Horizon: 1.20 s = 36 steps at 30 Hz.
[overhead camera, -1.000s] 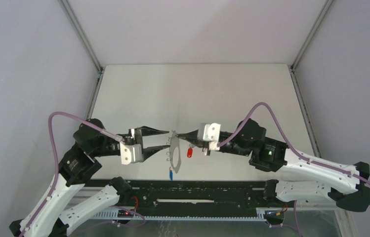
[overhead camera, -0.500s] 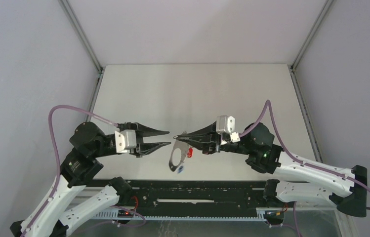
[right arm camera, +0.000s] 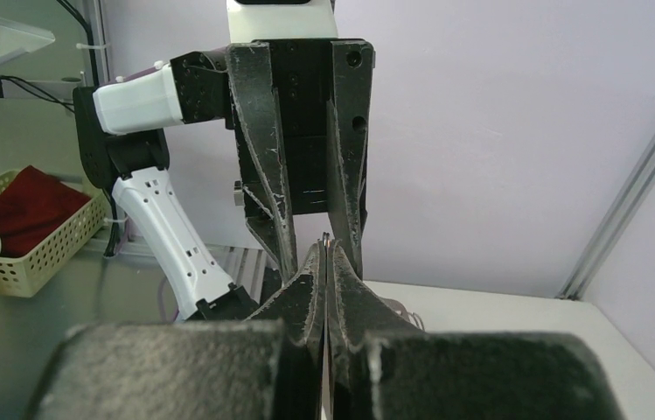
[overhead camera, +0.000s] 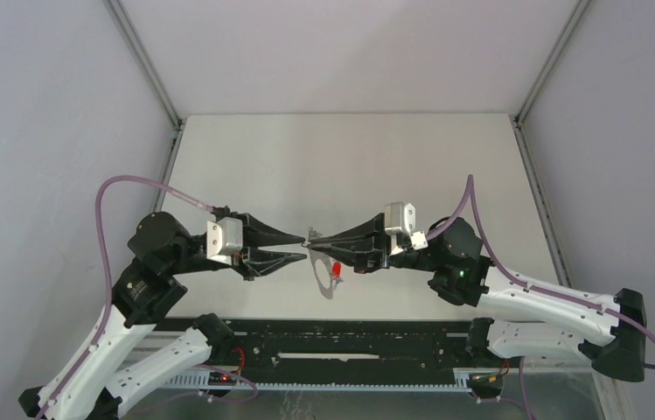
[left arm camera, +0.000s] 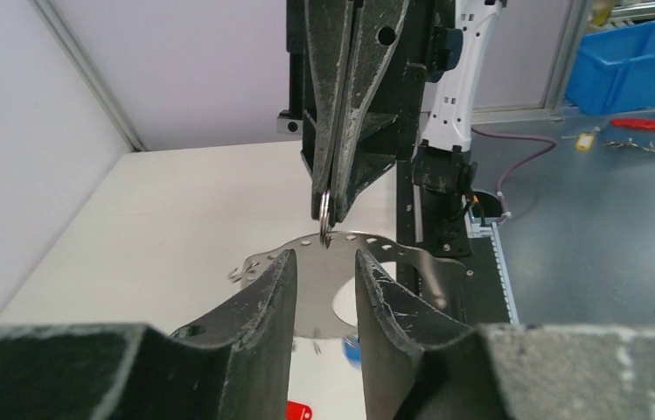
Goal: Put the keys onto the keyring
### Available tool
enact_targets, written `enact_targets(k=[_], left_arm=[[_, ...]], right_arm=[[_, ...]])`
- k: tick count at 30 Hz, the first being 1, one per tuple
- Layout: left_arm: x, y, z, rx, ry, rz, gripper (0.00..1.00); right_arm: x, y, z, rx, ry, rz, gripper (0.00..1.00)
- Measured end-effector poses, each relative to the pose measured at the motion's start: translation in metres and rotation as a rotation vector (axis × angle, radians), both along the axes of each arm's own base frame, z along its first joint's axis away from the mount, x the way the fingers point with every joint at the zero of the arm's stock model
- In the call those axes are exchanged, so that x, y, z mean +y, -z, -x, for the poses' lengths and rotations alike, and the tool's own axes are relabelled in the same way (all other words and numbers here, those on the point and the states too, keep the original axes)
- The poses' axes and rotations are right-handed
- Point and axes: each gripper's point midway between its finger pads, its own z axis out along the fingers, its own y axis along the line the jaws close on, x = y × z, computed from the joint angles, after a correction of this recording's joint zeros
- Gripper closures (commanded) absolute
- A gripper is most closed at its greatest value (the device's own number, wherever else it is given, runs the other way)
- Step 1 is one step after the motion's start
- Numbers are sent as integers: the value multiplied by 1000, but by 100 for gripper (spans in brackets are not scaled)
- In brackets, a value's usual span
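The keyring (overhead camera: 326,280) hangs over the table's (overhead camera: 350,157) middle, pinched in the right gripper (overhead camera: 311,245), red key (overhead camera: 337,270) and blue key (left arm camera: 351,348) seemingly already threaded, left gripper (overhead camera: 301,246) part-open, empty

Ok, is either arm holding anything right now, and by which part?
The right gripper is shut on the keyring, its fingers pinching a small loop at the top rim; the ring hangs below. The left gripper is open, holding nothing.
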Motion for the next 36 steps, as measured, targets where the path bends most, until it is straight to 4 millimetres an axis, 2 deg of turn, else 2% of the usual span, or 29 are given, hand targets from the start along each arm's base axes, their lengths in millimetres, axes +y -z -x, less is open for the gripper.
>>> enact_targets(k=[8, 16, 22, 28, 29, 34, 36], left_arm=[[-4, 1, 8, 34, 54, -1, 72], [-6, 1, 9, 54, 70, 1, 73], [-6, 0, 9, 53, 71, 5, 99], [-6, 3, 7, 39, 64, -9, 100], [-6, 4, 6, 36, 60, -12, 100], [-4, 12, 0, 6, 33, -45, 100], [-4, 20, -3, -24, 25, -75, 100]], right_arm=[[2, 2, 0, -1, -6, 4, 100], [5, 4, 5, -6, -29, 9, 100], [6, 4, 8, -10, -37, 10, 100], [7, 7, 8, -10, -37, 19, 100], [7, 8, 8, -9, -37, 21, 93], [5, 12, 7, 0, -30, 45, 48], [-2, 11, 5, 0, -17, 52, 38]])
